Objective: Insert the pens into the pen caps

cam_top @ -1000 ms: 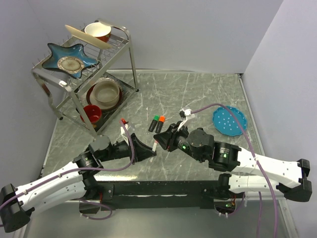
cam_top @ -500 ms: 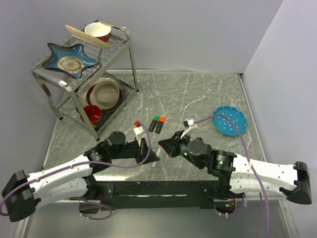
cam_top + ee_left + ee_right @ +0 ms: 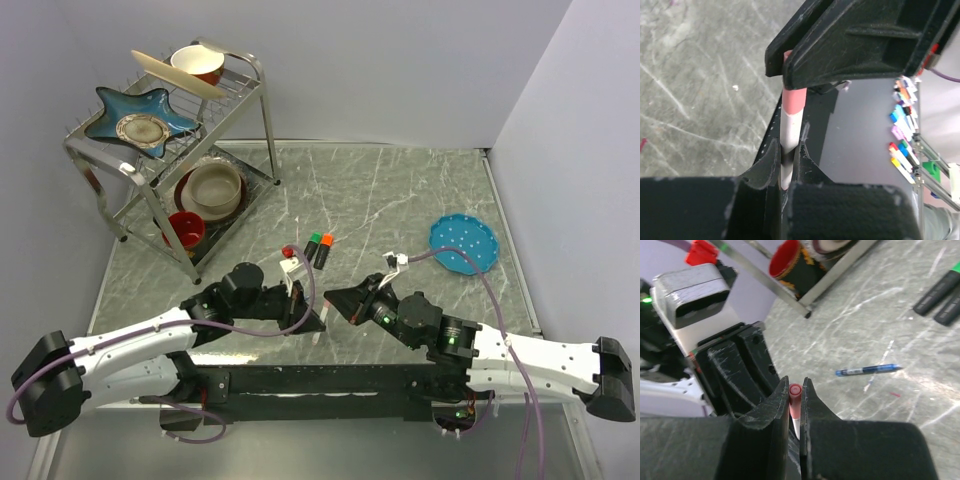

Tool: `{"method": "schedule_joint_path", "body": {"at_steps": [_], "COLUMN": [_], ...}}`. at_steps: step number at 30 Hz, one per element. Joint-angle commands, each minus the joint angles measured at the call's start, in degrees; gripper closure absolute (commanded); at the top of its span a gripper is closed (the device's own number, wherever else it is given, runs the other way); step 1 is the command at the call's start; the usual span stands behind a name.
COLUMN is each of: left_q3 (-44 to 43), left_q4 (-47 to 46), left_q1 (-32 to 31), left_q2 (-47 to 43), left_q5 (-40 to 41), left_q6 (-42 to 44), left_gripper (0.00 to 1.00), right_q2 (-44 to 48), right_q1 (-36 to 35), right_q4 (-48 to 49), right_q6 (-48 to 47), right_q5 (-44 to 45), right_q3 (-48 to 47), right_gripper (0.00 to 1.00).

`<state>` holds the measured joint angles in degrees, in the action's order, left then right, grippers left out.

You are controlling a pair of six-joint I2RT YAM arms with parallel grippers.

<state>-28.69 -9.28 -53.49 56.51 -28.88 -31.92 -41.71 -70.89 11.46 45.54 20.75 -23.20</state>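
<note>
L hand (image 3: 786, 162) is clenching white-pink stick pen (image 3: 789, 129), R hand (image 3: 794, 388) pinching pale pink cap (image 3: 794, 97) at its 12 o'clock; risk: off-axis push jamming cap.

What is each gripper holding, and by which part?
Left gripper clamps the white-pink pen by its white barrel; right gripper pinches the pink cap on its end.

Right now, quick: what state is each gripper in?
Left gripper: closed on the white-pink pen.
Right gripper: closed on the pale pink cap.
</note>
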Motion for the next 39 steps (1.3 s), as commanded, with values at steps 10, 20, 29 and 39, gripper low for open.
{"method": "schedule_joint_path", "body": {"at_steps": [10,20,29,39], "left_q3": [-2.77,-1.72,1.78,5.66], "left_q4": [-20.87,-17.09,-22.52,-18.32], "left_q1": [5.68,9.55,15.08,16.84], "left_q2": [-2.55,-4.92,-5.97,-12.13], "left_q5": [10.96,11.31,6.49,10.86], "left_q6": [-2.36,-2.44,-8.3,-7.28], "left_gripper": [0.99,0.99,0.99,0.99], "right_q2": [-1.7,-9.43,-13.39,-17.79], "right_q1": [-4.08,-8.03,-11.98,-15.94], "right_q4": [-8.74,-13.66,-1.14,-2.24], "right_q6": [3.06,2.01,6.22,12.2], "right_q5": [-22.42,-22.16,-26.81,-26.82], "right_q3": [2.99,-0.35,3.06,2.72], "right_gripper": [1.0,1.0,1.0,1.0]}}
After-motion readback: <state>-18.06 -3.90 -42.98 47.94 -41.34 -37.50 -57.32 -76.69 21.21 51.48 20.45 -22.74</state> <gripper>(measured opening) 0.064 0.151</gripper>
